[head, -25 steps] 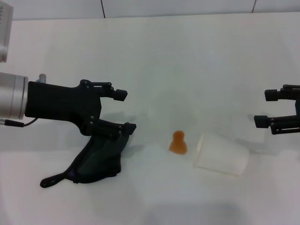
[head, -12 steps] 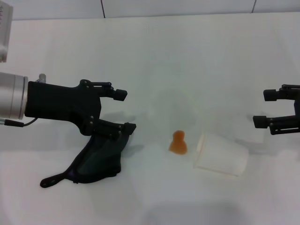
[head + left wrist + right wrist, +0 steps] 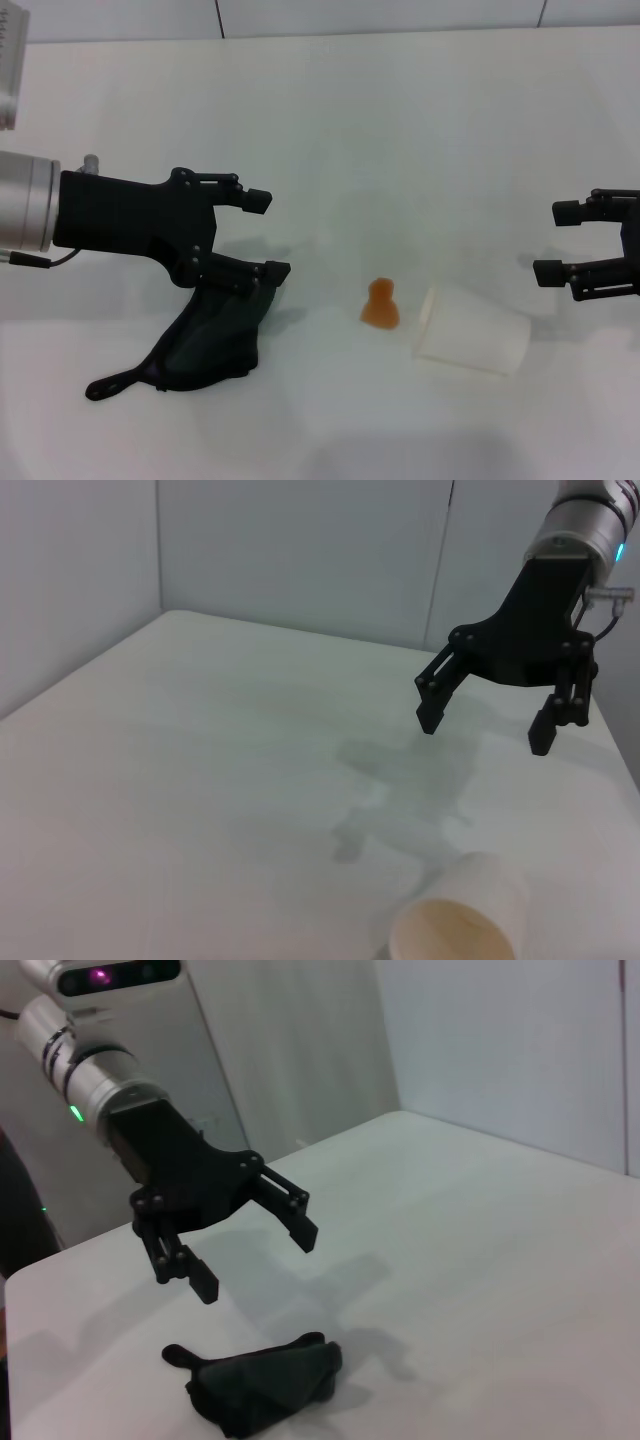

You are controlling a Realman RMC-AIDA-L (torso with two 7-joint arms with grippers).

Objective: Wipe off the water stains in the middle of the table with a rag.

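Rag (image 3: 205, 340) lying crumpled on desk (image 3: 400, 130), left of the amber stain (image 3: 381, 304); soft, limp, likely best pinched at its bunched middle. Left end effector (image 3: 263, 236) hovering spread above rag, grasping nothing. Cup (image 3: 470, 329) lying tipped just right of stain, crowding the wipe. Right end effector (image 3: 556, 242) hanging released, beyond cup.

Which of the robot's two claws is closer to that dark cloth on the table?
The left gripper, open, hangs just above the rag. The right gripper, also open, is far across the table, beyond the tipped cup.
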